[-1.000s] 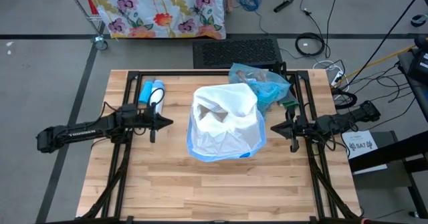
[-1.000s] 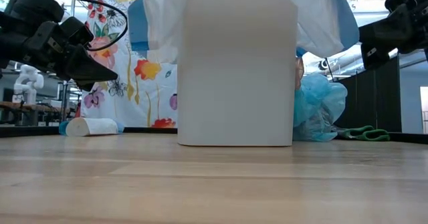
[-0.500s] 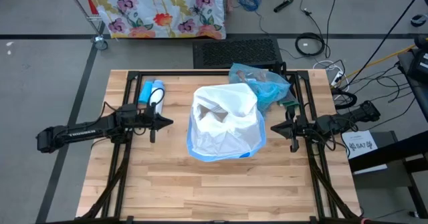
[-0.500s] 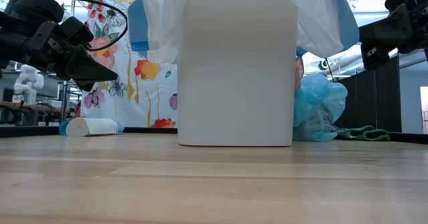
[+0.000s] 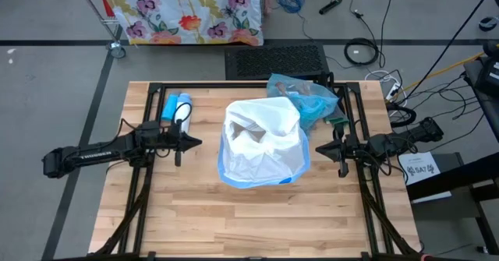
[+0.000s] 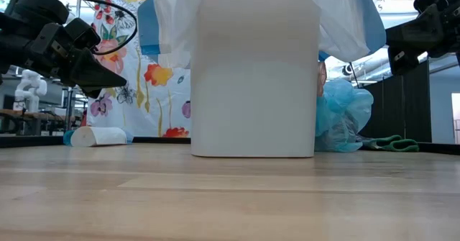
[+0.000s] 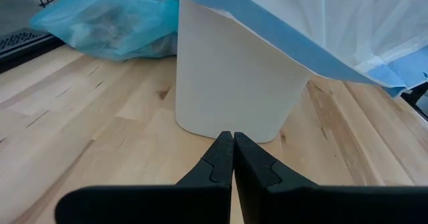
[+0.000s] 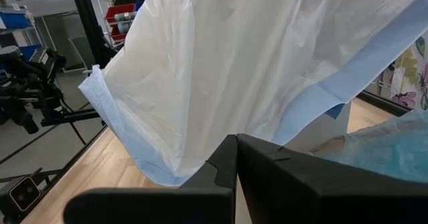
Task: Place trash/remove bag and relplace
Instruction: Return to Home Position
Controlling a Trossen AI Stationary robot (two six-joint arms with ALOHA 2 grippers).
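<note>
The white bin (image 6: 253, 75) stands at the middle of the table (image 5: 257, 222), lined with the white bag (image 5: 261, 132), whose blue hem is folded out over the rim and hangs down the bin's sides. The light-blue bag (image 5: 304, 96) lies bunched at the table's far edge just behind the bin toward the right side, brownish trash (image 5: 310, 90) showing dimly through it, and a blue-and-white cylinder (image 5: 178, 107) lies near the far left corner. The left gripper (image 5: 196, 143) hovers above the table between the bin and the left edge, the right gripper (image 5: 318, 147) between the bin and the right edge, each pointing at the bin with its fingers pressed together on nothing.
</note>
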